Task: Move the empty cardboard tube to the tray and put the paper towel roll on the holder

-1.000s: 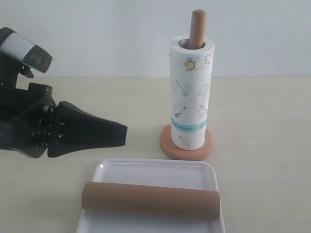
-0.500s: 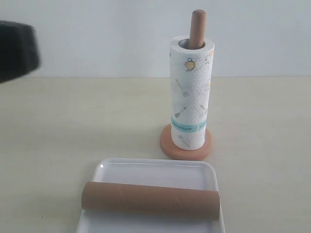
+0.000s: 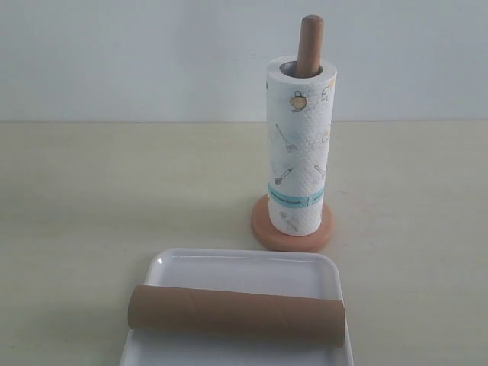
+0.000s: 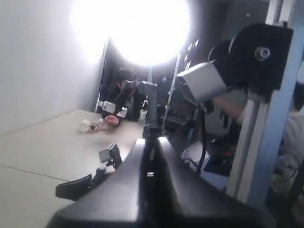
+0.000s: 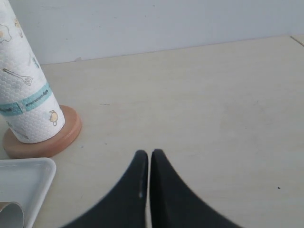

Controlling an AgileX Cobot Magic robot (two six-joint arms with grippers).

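A second ago the left arm was low on the left, then it was only a dark blur in the corner, and now it is gone from the front view. The tube lies flat on its side in the tray, going across it from one side to the other, and its right end reaches the rim. The tray sits at the near edge of the table. Just behind it stands the holder — its round base is on the table and its post goes straight up. The roll is on the post, upright and resting on the base, and the tip of the post pokes out of the top. The left gripper points off into the room, toward a bright lamp. Its two jaws are pressed tight together and grip nothing. The right gripper is over the bare table, near the holder's base but not touching it — its jaws are squeezed together too, with just a thin line between them and nothing in them.
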